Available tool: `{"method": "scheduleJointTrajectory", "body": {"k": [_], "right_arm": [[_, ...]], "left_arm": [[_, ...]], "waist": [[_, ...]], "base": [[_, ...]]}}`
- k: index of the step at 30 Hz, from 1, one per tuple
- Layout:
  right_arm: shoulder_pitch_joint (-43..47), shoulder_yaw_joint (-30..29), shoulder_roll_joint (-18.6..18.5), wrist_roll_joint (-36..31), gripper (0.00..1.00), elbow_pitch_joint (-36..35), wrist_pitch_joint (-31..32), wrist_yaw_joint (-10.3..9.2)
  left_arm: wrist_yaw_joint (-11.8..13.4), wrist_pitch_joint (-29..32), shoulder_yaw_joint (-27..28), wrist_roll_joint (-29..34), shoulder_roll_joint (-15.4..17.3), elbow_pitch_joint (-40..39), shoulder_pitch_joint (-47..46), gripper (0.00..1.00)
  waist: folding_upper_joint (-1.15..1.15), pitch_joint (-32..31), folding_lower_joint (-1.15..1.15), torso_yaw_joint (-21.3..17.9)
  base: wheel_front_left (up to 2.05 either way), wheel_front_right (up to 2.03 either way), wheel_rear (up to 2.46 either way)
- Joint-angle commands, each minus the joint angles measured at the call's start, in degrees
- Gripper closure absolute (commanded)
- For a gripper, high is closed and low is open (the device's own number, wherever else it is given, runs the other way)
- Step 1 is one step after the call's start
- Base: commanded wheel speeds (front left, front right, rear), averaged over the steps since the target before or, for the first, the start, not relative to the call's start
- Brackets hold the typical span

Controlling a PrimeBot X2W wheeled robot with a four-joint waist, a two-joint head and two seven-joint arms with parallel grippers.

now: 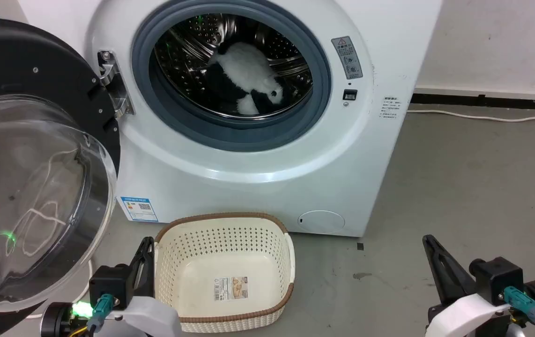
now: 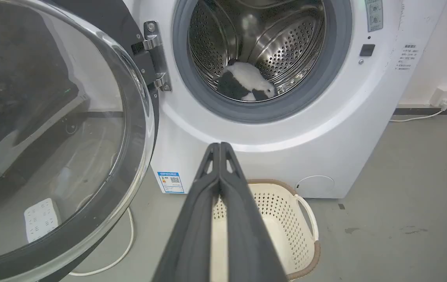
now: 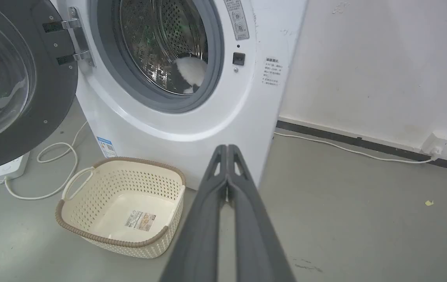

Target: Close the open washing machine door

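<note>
Left pincer [image 2: 220, 145] sits at seven o'clock in the head view, its two dark fingers pressed together with nothing between them. Just beside it, toward six o'clock, a cream perforated basket [image 1: 230, 243] with a brown rim stands on the floor, a label on its bottom. Behind the basket, at twelve o'clock, is the white washing machine [image 1: 248, 173]. A black-and-white soft toy [image 1: 248, 75] lies in its steel drum [image 1: 183, 51]. The washing machine door [image 1: 19, 61] hangs wide open at nine o'clock, swung out on its hinge [image 1: 113, 86], its clear bowl bulging toward the camera. Right pincer [image 3: 227, 147], at five o'clock, is likewise closed tip to tip and holds nothing. It is over the grey floor [image 1: 459, 187], well apart from the machine.
</note>
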Motion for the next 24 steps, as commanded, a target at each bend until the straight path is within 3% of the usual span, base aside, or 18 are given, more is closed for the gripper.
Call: {"method": "scheduleJointTrajectory", "body": {"k": [1,24], "right_arm": [[-0.79,-0.02,0.14,-0.43,1.00,-0.29,0.08,0.05],[-0.79,-0.02,0.14,-0.43,1.00,-0.29,0.08,0.05]], "left_arm": [[-0.25,0.01,0.06,0.09,0.00,-0.23,-0.86,1.00],[-0.25,0.01,0.06,0.09,0.00,-0.23,-0.86,1.00]], "waist": [[0.00,0.00,0.00,0.00],[0.00,0.00,0.00,0.00]], "base": [[0.00,0.00,0.00],[0.00,0.00,0.00]]}}
